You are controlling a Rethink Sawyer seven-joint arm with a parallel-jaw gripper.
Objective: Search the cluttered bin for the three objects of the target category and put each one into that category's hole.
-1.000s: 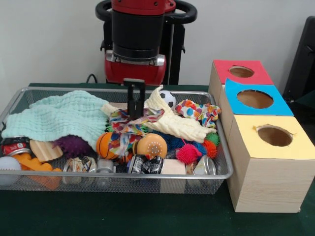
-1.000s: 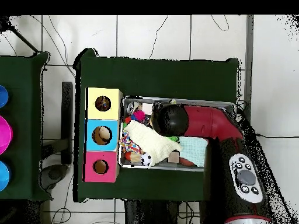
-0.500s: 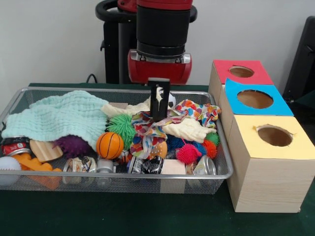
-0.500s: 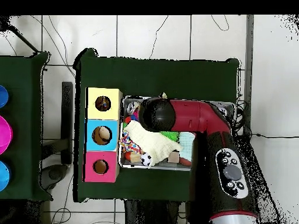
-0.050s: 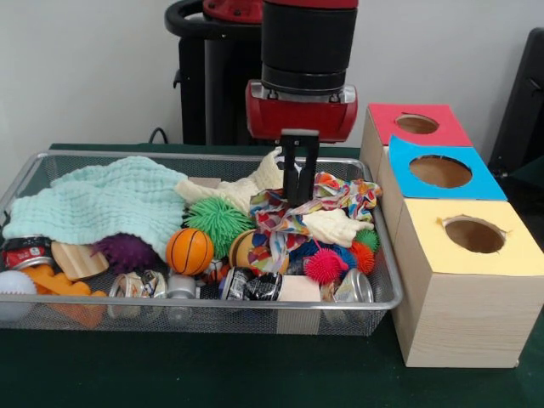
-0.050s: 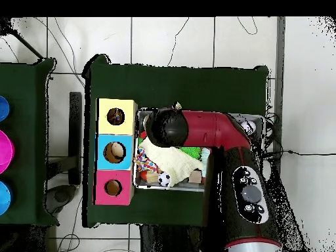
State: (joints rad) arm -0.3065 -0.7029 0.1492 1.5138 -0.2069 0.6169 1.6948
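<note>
Gripper (image 5: 299, 197) jaws pinching patterned cloth (image 5: 289, 223) in front view, arm-hidden overhead

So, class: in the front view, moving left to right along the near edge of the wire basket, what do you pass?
White ball → orange toy → shiny can → dark can → pale wooden block → silver can → yellow-topped box outside the basket.

a silvery wire-mesh metal bin (image 5: 382, 299) holds a soft crinkled mint cloth (image 5: 102, 204), a rubbery spiky green ball (image 5: 212, 223), shiny metal cans (image 5: 178, 286) and a patterned fabric scrap (image 5: 289, 217). pale wooden boxes (image 5: 459, 314) wear matt coloured paper tops.
</note>
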